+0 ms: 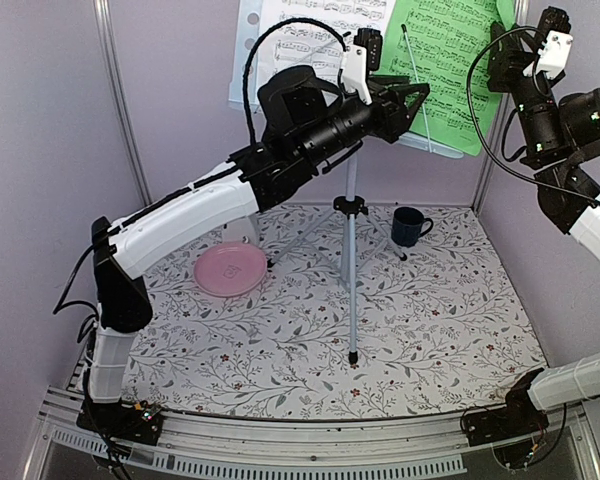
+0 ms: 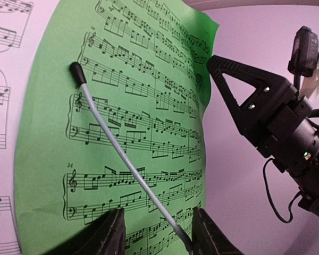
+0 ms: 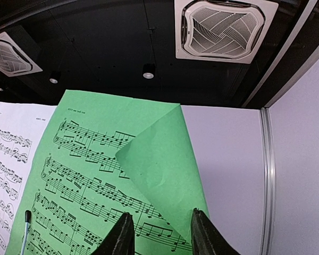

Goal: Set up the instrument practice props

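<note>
- The green music sheet (image 1: 450, 70) sat on the music stand (image 1: 351, 200) at the upper right of the overhead view, its top corner folded over, with the white music sheet (image 1: 300, 30) to its left.
- Bare wall lay right of the green edge.
- My left fingers (image 1: 417, 97), arm stretched upward, were spread around the stand's grey wire (image 2: 122, 154).
- My right fingers (image 1: 498, 55), raised beside the green edge, were spread apart too.
</note>
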Robot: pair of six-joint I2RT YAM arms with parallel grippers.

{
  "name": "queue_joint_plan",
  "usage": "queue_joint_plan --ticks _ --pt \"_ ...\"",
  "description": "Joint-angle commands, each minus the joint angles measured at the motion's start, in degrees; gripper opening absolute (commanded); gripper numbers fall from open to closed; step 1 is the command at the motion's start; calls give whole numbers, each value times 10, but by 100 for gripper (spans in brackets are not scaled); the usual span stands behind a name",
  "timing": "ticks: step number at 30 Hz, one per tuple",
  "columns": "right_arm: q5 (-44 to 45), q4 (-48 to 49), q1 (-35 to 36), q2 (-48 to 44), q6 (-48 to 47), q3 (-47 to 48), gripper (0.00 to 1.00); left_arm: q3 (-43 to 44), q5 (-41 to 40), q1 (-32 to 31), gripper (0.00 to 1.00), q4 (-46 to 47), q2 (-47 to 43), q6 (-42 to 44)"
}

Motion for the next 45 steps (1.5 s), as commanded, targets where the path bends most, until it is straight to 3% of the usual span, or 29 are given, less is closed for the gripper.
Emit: queue_joint_plan --ticks 1,9,15,33,35,38,41,45 --pt "-7 7 -5 0 4 11 38 -13 0 -6 42 25 -9 -13" --pt "-13 8 -5 8 5 16 38 0 48 -7 26 35 2 6" --pt "-17 8 -5 14 5 20 38 1 49 -10 19 30 2 27" --pt "-55 0 -5 27 50 31 34 -1 52 -14 18 25 -1 55" --pt "-57 -2 -5 27 58 32 34 -2 52 -14 21 25 -2 55" --pt "-49 -2 -5 23 60 30 36 -7 51 -15 33 23 -6 56" --pt "-40 -2 -5 14 59 23 43 -34 39 -19 45 27 -24 69" --pt "-25 -1 -5 -3 55 12 51 -91 20 -26 52 48 -66 84"
